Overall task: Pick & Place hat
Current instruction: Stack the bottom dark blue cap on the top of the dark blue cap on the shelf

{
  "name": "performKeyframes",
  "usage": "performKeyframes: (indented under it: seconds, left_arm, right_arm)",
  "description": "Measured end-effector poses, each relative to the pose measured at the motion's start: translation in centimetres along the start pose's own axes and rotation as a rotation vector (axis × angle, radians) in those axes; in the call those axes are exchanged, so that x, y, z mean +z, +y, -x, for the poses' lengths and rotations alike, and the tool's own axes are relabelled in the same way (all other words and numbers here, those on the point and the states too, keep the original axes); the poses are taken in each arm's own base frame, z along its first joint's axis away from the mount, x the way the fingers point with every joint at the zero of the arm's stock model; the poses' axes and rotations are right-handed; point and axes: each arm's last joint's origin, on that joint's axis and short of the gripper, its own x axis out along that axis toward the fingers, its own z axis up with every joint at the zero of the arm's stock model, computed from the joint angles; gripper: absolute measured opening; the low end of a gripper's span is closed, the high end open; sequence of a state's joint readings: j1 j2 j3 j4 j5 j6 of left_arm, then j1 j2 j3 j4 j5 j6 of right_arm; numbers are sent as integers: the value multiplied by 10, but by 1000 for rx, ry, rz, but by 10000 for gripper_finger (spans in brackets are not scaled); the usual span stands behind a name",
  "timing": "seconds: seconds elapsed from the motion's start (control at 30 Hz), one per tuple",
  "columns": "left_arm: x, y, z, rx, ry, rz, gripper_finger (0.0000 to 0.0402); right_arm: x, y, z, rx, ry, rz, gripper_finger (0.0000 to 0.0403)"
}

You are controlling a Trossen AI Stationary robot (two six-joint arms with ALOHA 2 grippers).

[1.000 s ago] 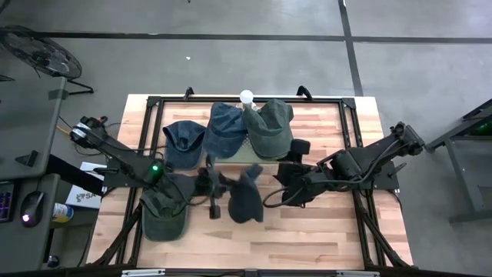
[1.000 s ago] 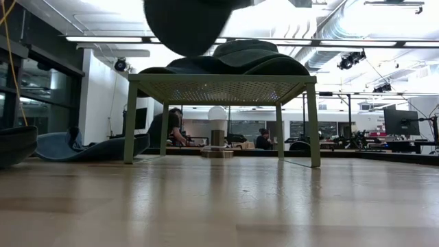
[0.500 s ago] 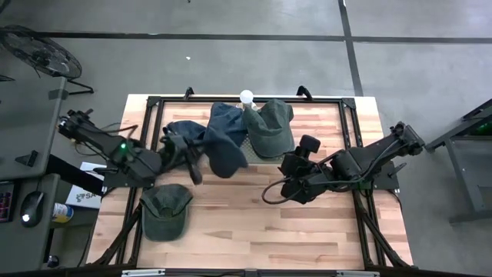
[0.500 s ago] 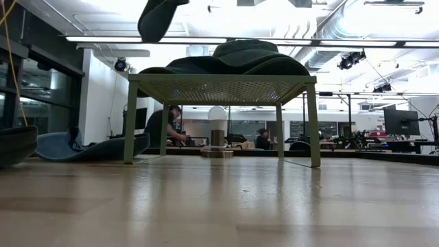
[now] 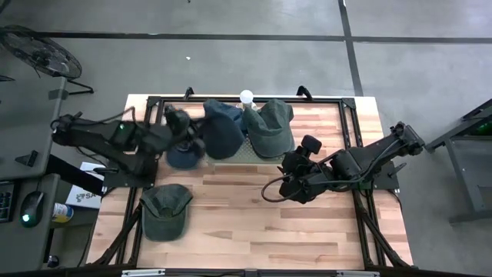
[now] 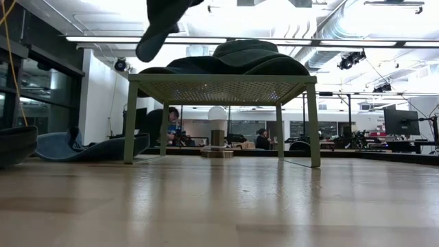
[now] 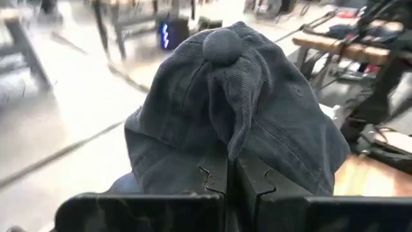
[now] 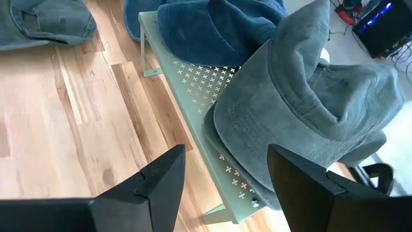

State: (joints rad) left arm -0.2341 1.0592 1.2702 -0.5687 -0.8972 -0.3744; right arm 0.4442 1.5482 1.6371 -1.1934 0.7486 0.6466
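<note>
The setting was a robotics laboratory in a large open-plan workspace. In the high view, a butcher-block wooden table [image 5: 254, 223] with a black metal frame [image 5: 350, 115] stood on a grey concrete floor [image 5: 231, 61] marked with dark tape lines. A floor fan [image 5: 38, 52] occupied the upper left of that frame, and a desk with a computer mouse [image 5: 31, 208] sat at the lower left. In the low view, fluorescent strip lights [image 6: 110, 39] and exposed ductwork [image 6: 329, 27] ran across the ceiling, a monitor [image 6: 401, 122] stood at the right edge, and seated people [image 6: 168, 127] worked at distant benches.
</note>
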Motion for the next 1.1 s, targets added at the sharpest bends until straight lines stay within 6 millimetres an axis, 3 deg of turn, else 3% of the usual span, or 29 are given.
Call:
performKeyframes:
  seconds: [0.37, 0.47, 0.77, 1.1]
  left_arm:
    - [39, 37, -28, 6, 298, 98, 0]
    - [38, 38, -45, 16, 398, 107, 0]
    - [40, 50, -82, 67, 478, 192, 0]
    - [31, 62, -109, 121, 558, 238, 0]
  right_arm:
    - [-1, 0, 0, 4, 12, -2, 213]
    - [-1, 0, 0, 3, 14, -21, 213]
    - [-2, 0, 0, 7, 23, -40, 213]
    - [-2, -1, 0, 4, 25, -37, 213]
